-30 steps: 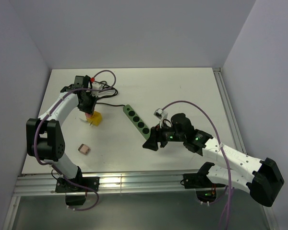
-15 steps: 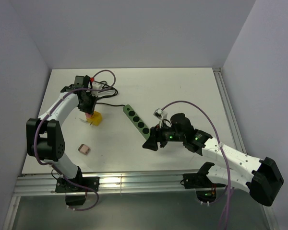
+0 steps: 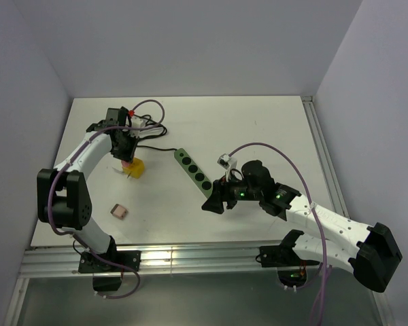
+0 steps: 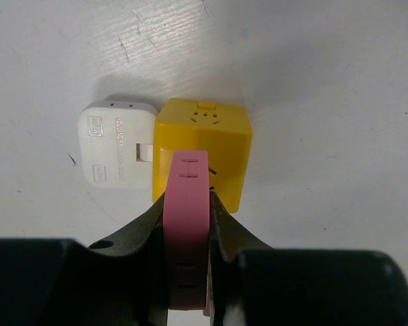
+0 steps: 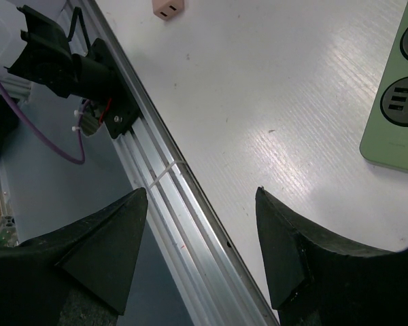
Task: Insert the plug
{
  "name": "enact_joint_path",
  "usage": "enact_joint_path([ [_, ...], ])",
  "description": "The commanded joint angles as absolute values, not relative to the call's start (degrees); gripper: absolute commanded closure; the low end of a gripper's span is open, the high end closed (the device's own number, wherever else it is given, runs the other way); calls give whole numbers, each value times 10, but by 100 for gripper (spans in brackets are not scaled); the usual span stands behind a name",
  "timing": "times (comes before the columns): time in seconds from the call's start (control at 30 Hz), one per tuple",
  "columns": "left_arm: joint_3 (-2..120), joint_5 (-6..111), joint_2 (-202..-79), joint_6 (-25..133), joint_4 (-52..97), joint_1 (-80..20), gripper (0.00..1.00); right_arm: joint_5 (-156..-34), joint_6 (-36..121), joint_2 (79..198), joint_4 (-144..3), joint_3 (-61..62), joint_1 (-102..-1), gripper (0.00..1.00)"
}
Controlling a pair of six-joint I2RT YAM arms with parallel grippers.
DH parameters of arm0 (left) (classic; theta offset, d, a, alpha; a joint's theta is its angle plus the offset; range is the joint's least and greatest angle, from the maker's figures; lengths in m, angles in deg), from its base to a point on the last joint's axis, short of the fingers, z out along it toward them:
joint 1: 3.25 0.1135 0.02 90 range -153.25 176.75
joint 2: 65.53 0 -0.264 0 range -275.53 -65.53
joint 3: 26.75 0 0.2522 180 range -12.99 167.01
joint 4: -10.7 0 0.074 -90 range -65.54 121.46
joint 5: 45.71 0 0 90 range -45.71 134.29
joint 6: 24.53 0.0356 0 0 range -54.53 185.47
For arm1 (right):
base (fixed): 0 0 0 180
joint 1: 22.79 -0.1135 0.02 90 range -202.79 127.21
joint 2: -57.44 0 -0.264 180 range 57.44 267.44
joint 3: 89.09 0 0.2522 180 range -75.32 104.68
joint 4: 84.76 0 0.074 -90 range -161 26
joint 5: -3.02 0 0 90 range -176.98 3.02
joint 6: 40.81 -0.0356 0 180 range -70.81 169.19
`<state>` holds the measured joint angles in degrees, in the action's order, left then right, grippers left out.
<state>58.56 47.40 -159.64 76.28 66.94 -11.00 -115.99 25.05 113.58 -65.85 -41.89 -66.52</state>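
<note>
I can read nothing for certain here. In my left wrist view the white adapter [image 4: 115, 145] carries a line of grey print and a small boxed mark on its top face, both too blurred to make out.

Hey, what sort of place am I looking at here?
Most likely a robotics lab test cell: two robot arms bolted to a metal rail, a white table boxed in by plain walls, and a green power strip with loose plugs.
</note>
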Motion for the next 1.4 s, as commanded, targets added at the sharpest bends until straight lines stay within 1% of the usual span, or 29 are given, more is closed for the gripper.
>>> enact_joint_path([
  [0.0, 569, 475, -1590, 759, 691, -114, 100, -1165, 259, 1137, -680, -415, -663, 28],
  [0.73, 573, 456, -1576, 752, 706, -114, 100, -1167, 258, 1140, -682, -415, -663, 28],
  [1.0, 571, 463, -1540, 746, 671, -114, 100, -1167, 258, 1141, -682, -415, -663, 28],
  [1.37, 558, 464, -1553, 759, 667, -114, 100, -1166, 259, 1141, -680, -415, -663, 28],
])
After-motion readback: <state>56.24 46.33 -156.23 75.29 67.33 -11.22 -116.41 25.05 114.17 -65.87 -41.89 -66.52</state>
